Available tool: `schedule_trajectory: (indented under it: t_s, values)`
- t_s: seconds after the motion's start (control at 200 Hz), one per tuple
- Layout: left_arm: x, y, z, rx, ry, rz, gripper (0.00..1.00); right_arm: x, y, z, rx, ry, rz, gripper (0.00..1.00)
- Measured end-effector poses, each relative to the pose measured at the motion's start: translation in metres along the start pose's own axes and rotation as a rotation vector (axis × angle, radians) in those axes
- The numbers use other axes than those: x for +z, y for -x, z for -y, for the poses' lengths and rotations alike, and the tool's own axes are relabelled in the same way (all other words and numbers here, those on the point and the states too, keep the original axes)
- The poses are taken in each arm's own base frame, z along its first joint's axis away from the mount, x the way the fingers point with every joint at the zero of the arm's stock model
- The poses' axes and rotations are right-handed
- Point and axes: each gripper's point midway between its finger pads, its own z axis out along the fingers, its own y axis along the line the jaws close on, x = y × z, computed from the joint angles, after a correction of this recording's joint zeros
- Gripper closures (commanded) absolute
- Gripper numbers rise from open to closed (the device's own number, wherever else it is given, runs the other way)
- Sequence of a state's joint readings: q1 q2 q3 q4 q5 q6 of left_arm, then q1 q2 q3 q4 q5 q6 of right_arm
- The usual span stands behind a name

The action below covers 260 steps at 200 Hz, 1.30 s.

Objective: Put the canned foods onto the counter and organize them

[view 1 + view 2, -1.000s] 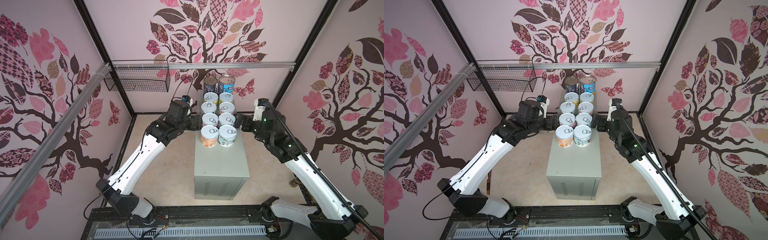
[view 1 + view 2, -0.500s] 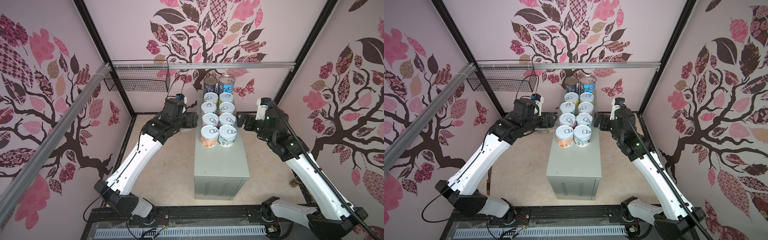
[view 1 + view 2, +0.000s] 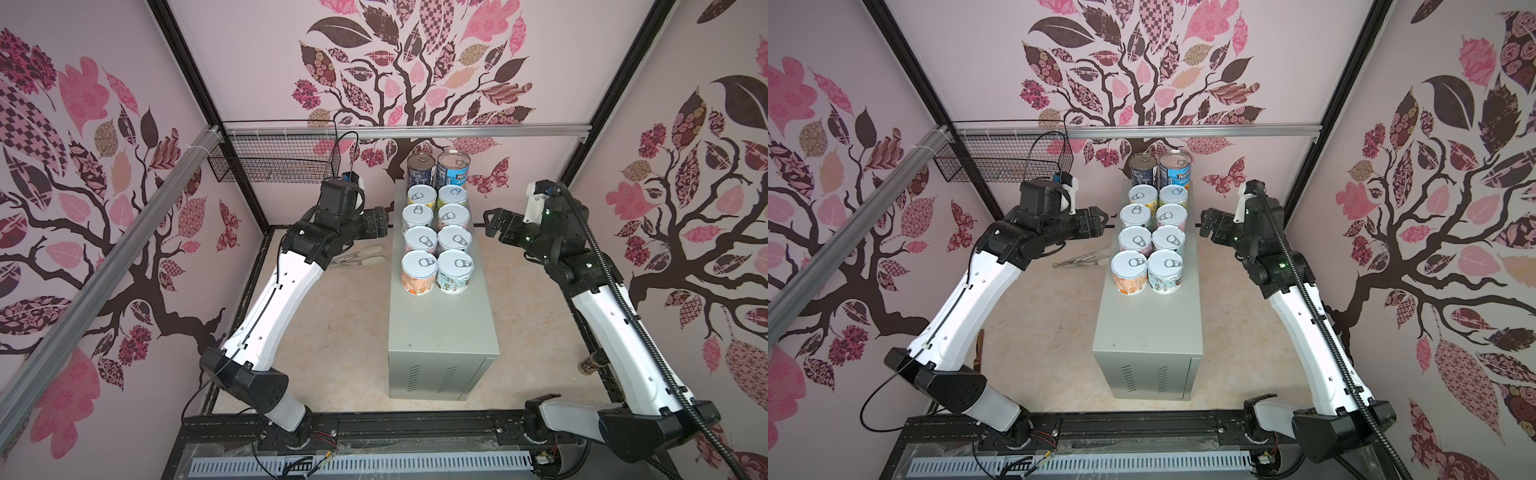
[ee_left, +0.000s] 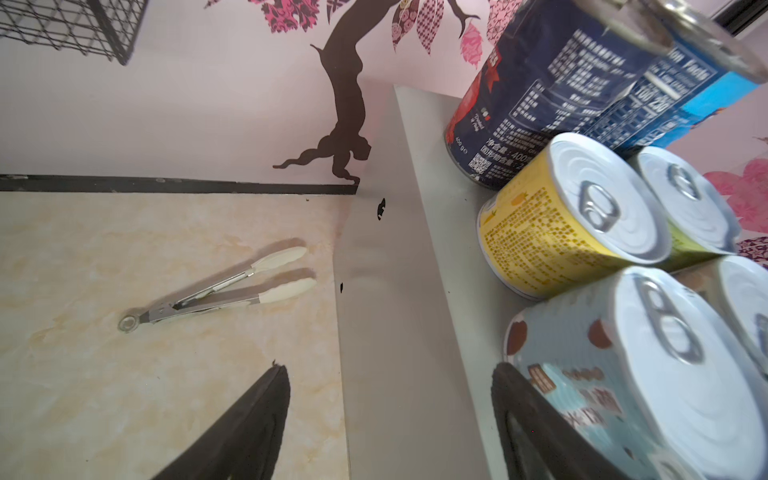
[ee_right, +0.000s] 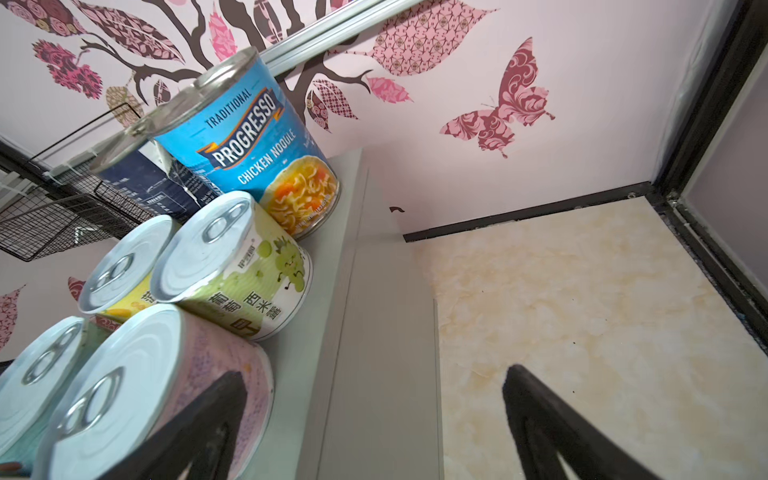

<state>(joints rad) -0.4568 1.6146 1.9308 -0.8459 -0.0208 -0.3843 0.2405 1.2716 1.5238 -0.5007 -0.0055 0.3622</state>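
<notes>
The canned foods stand in two columns on the far half of the counter (image 3: 442, 324). A dark navy tall can (image 3: 420, 170) and a blue tall can (image 3: 453, 168) stand at the back, with several short pull-tab cans (image 3: 419, 272) in pairs before them. My left gripper (image 3: 384, 222) hovers left of the rows, open and empty; in the left wrist view (image 4: 390, 374) the counter's edge lies between its fingers. My right gripper (image 3: 492, 222) hovers right of the rows, open and empty (image 5: 376, 374), beside a pink-labelled can (image 5: 174, 386).
Metal tongs (image 3: 361, 257) with cream tips lie on the beige floor left of the counter, below the left gripper. A black wire basket (image 3: 274, 162) hangs on the back wall at the left. The near half of the counter top is bare.
Both grippers have drawn a little away from the can rows and shifted toward the back wall. The cans stand as before.
</notes>
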Motion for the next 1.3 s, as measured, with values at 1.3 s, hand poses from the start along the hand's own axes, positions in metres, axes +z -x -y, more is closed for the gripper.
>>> schedule_trajectory:
  t_s: [1.3]
  values:
    - [0.029, 0.031, 0.0, -0.051, -0.017, 0.015, 0.21, 0.043, 0.011, -0.012, 0.015, 0.072, -0.085, 0.0]
